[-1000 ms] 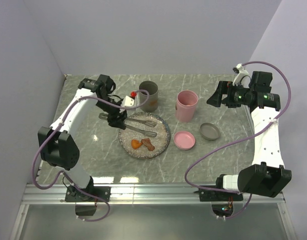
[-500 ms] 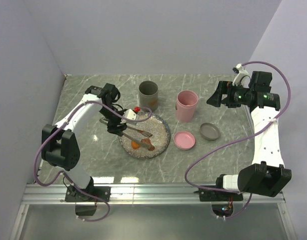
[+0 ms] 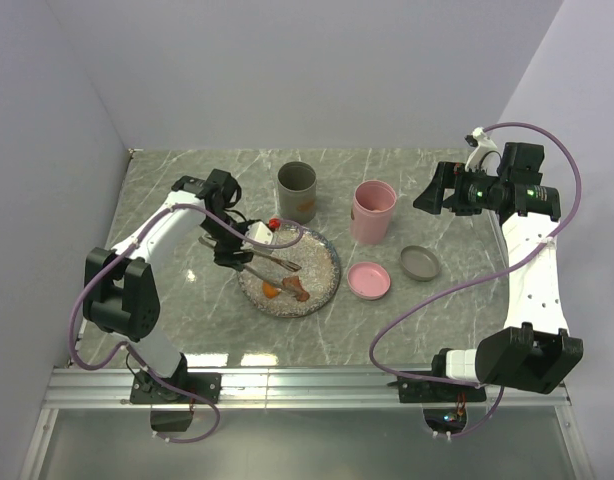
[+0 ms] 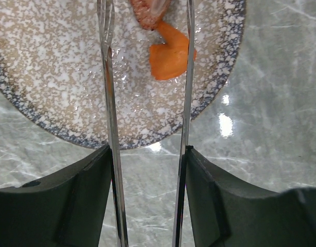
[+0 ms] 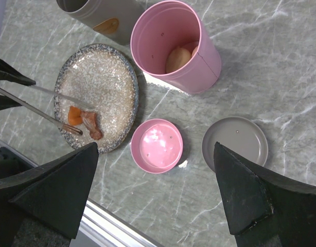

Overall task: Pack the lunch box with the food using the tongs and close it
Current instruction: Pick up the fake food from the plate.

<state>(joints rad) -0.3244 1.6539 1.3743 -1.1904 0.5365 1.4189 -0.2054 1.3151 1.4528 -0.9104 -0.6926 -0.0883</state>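
My left gripper (image 3: 232, 252) (image 4: 147, 152) is partly open, holding the tongs (image 3: 272, 262) (image 4: 109, 103), one slim metal arm against each finger. The tongs stand open over the speckled plate (image 3: 328, 257) (image 4: 55, 77). An orange chunk (image 3: 271, 290) (image 4: 168, 59) lies between their arms, touching the right arm. A brown piece (image 3: 297, 292) (image 4: 147, 13) sits just beyond it. The pink lunch box cup (image 3: 372, 210) (image 5: 173, 46) stands upright with beige food (image 5: 178, 57) inside. My right gripper (image 3: 432, 190) (image 5: 154, 146) hangs open, high above the table, holding nothing.
A grey cup (image 3: 297, 190) stands behind the plate. A pink lid (image 3: 369, 280) (image 5: 156, 145) and a grey lid (image 3: 420, 263) (image 5: 234, 142) lie on the marble table to the right of the plate. Walls close in the back and both sides.
My left gripper has lowered the tongs toward the plate, so their tips now straddle the orange chunk. The right arm has not moved.
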